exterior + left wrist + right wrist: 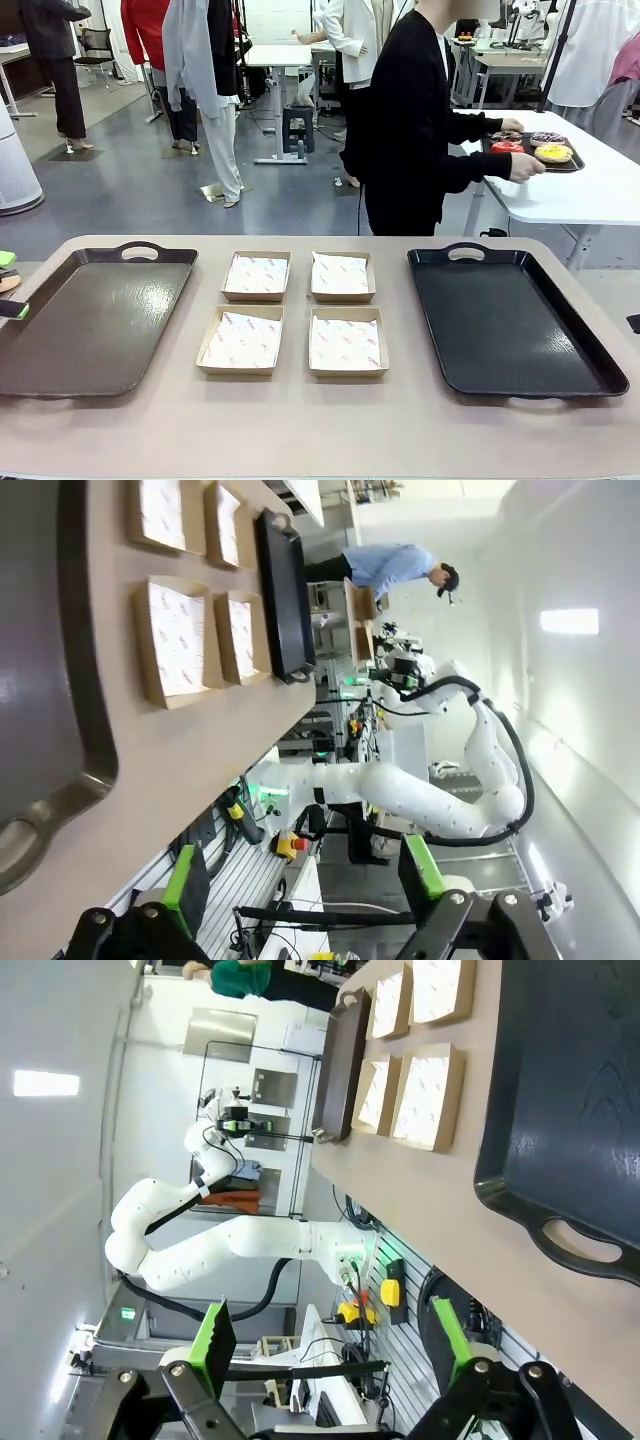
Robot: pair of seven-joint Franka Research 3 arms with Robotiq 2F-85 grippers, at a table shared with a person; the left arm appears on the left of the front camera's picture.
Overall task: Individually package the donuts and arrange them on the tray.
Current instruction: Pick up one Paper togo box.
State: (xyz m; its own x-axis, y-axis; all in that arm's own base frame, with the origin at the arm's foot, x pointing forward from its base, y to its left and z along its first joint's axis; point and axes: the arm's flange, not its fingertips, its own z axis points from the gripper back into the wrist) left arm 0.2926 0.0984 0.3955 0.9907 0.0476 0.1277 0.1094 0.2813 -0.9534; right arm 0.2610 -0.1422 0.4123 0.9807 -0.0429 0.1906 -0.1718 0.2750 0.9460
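Front view: saw donuts (530, 146) on small tray (577, 164) in person's hand (525, 167) at far table (600, 195). Judged soft, light, glaze fragile; pinch outer sides gently. Saw left gripper (305, 872) & right gripper (330, 1338) w/ fingers spread, empty.

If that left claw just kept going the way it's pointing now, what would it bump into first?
Probably the right arm. The left gripper, open, points along the table edge toward that arm's white body; the way to it looks free, though depth is unclear.
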